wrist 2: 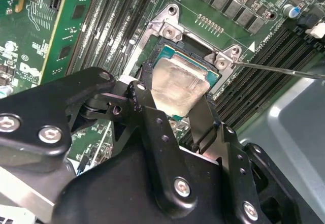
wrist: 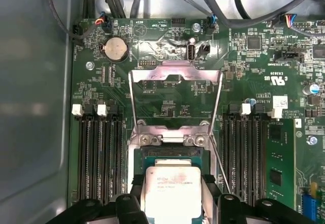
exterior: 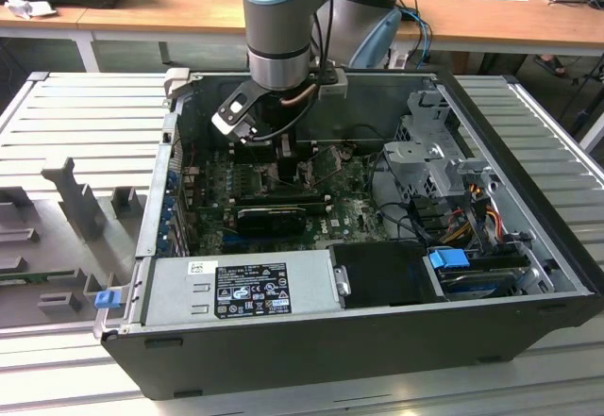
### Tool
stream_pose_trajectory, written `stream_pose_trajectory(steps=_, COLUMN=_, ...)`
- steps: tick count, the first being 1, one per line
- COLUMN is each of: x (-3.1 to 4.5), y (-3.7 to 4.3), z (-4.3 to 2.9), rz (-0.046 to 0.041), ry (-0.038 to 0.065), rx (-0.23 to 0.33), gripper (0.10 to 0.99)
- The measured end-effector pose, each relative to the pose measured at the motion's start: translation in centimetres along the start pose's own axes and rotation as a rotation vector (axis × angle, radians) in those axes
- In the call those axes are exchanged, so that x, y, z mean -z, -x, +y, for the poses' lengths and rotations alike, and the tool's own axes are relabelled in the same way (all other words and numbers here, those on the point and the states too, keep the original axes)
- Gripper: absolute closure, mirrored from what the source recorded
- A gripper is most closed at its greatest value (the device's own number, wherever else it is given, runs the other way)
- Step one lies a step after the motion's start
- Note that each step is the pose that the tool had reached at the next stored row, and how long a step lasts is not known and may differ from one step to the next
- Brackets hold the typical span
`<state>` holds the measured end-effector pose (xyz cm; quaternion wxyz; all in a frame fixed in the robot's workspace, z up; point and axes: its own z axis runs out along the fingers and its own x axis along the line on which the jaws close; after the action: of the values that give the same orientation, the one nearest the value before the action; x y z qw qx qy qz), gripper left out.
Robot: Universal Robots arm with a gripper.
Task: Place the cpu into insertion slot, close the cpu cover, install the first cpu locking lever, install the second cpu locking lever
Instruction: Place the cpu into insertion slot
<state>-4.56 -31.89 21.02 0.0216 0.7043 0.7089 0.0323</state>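
Observation:
The cpu (wrist: pixel 170 193), a small square chip with a dull silver face, sits between my gripper's (wrist: pixel 171 189) black fingers (wrist: pixel 136 196), which are shut on its two sides. It hangs just over the insertion slot (wrist: pixel 171 155), the black-rimmed socket in the green motherboard (wrist: pixel 167 104). In the second wrist view the cpu (wrist 2: pixel 179 88) is slightly tilted above the insertion slot (wrist 2: pixel 175 49), with my gripper (wrist 2: pixel 175 104) clamped on it. The cpu cover (wrist: pixel 175 73) stands open behind the socket. Two thin wire levers (wrist: pixel 131 102) are swung up. In the exterior view my gripper (exterior: pixel 281 147) is deep inside the computer case (exterior: pixel 377 341).
Memory slots (wrist: pixel 101 155) flank the socket on both sides. A long black card (exterior: pixel 272 216) lies across the board near the socket. A power supply (exterior: pixel 241 289), a drive cage (exterior: pixel 425 152) and loose cables (exterior: pixel 453 218) crowd the case.

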Motion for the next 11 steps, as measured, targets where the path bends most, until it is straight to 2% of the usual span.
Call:
stream_pose_trajectory(steps=8, x=-0.69, y=0.00, z=0.03, rz=-0.0013, ry=0.000, rx=-0.016, gripper=0.557)
stream_pose_trajectory(steps=11, x=-0.74, y=0.01, z=0.03, rz=-0.0017, ry=0.000, rx=-0.016, gripper=0.557)
